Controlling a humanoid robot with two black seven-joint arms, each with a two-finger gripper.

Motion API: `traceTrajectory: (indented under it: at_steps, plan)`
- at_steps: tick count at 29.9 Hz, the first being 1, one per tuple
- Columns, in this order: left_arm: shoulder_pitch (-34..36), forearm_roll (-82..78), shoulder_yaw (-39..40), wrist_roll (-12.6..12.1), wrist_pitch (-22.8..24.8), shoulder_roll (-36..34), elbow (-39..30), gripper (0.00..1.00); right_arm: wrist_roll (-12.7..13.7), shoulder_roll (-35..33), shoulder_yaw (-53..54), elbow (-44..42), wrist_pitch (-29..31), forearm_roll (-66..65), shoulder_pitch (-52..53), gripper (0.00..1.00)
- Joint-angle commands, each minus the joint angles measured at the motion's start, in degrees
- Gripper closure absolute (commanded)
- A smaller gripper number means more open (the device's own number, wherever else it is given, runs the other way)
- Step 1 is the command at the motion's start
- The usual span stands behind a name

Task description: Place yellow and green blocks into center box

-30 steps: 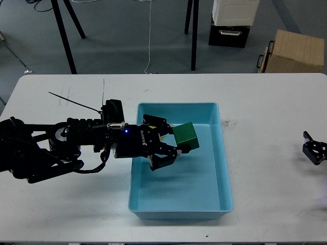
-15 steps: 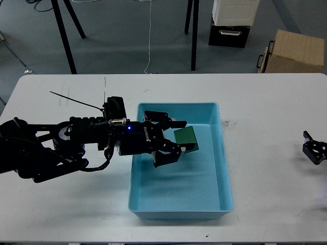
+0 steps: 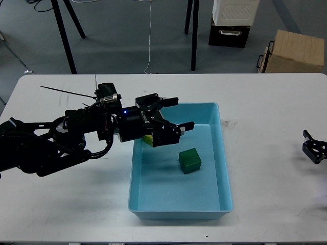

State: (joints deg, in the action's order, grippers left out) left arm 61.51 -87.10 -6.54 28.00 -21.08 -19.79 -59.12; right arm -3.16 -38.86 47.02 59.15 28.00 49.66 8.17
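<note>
Left gripper [image 3: 177, 113] is hovering above the blue box [image 3: 225, 173] on the white bench [image 3: 271, 102], fingers spread, gripping nothing. Green block [image 3: 189, 161] is lying inside the box. Yellow block [image 3: 148, 138] is peeking under the gripper. Right gripper [image 3: 314, 149] at edge, open and empty.

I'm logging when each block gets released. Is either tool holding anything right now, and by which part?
Nothing is held. The left tool is open above the box; the green block lies free on its floor. The right tool carries nothing visible.
</note>
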Motion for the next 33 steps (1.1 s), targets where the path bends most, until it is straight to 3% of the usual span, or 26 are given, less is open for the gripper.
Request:
traceTrajectory:
  at_steps: [1, 8, 11, 17, 23, 26, 28, 33]
  plan:
    - [-1.0, 9.8, 5.9, 0.0, 0.3, 0.4, 5.2, 0.00, 0.1, 0.0, 0.0, 0.1, 0.0, 0.0, 0.1, 0.00]
    - [-4.5, 48.4, 24.9, 0.0, 10.5, 0.4, 9.6, 0.00, 0.1, 0.0, 0.0, 0.4, 0.0, 0.0, 0.5, 0.00]
    - [-8.8, 60.3, 35.3, 0.0, 11.7, 0.5, 10.3, 0.00, 0.1, 0.0, 0.0, 1.2, 0.0, 0.0, 0.5, 0.00]
    - [-18.9, 67.5, 53.8, 0.0, 12.8, 3.4, 12.4, 0.00, 0.1, -0.2, 0.0, 1.9, 0.0, 0.0, 0.5, 0.00]
    - [-26.6, 77.5, 62.1, 0.0, 14.8, 5.1, 11.7, 0.00, 0.4, 0.0, 1.0, 2.1, 0.0, 0.7, 0.5, 0.00]
    - [-29.3, 84.7, 65.2, -0.1, 18.3, 5.9, 11.3, 0.00, 0.4, 0.7, 1.3, 2.6, 0.0, 1.1, 0.5, 0.00]
    - [-30.7, 88.1, 66.0, -2.9, 21.1, 6.7, 10.4, 0.00, 0.4, 1.9, 1.6, 2.5, 0.0, 1.4, 0.5, 0.00]
    - [-35.7, 92.5, 70.7, -7.0, 25.6, 8.0, 5.7, 0.00, 0.5, 4.1, 2.2, 2.5, 0.0, 6.3, 1.2, 0.00]
